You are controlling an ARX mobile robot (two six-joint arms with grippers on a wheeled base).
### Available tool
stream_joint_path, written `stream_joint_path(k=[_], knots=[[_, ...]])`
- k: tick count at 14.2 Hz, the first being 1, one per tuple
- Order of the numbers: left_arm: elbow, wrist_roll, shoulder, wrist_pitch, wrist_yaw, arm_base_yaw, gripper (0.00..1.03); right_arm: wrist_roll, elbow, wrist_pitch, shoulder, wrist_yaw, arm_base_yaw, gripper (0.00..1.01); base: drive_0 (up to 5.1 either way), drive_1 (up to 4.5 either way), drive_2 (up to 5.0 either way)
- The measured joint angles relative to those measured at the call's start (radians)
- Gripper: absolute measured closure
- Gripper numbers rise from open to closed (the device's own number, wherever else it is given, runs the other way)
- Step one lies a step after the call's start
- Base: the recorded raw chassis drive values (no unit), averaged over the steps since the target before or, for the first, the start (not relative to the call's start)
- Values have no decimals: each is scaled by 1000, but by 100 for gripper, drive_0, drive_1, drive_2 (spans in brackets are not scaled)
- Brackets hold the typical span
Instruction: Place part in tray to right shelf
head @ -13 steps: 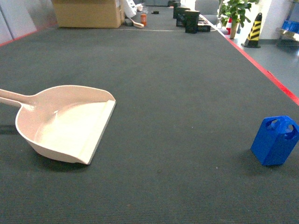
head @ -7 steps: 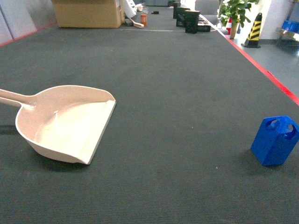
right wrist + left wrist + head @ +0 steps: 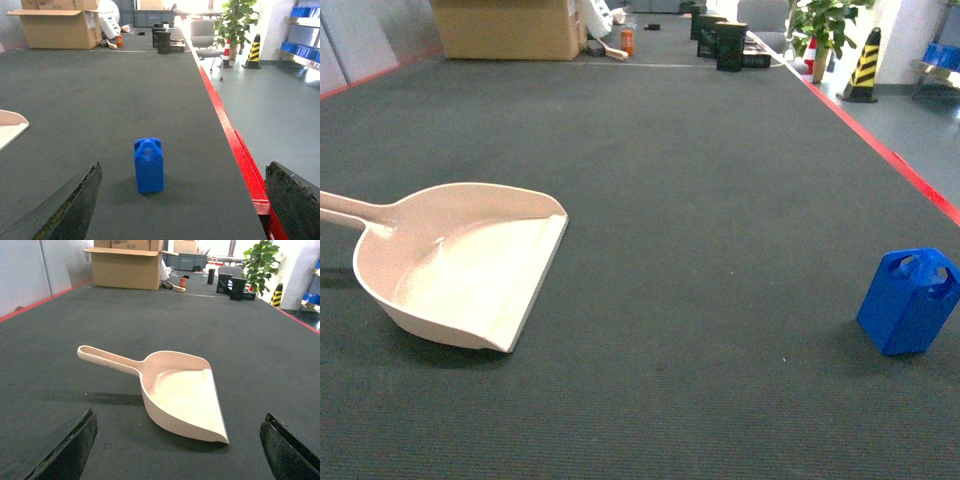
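Nothing has moved since earlier: the part [image 3: 910, 300] stands near the table's right edge, well apart from the tray [image 3: 460, 265], whose handle the head view cuts off. Both grippers, left [image 3: 177, 450] and right [image 3: 182, 202], gape wide, only fingertips showing. Box lettering is unreadable.

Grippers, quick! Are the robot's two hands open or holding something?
Left gripper: open, holding nothing, facing the tray.
Right gripper: open, holding nothing, facing the part.

Warehouse or factory work floor.
A long dark counter [image 3: 700, 200] with a red edge carries a cardboard box [image 3: 60, 27] at its far end; beside it stand a striped cone [image 3: 253, 50], a shelf [image 3: 302, 35] of blue crates, a chair [image 3: 202, 37].
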Motion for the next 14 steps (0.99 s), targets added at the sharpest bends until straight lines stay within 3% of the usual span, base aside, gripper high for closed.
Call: stream_joint_path(k=[14], knots=[[0, 0, 0, 0, 0, 0, 5, 0, 0, 0, 0, 0, 0, 3, 0, 0, 0]])
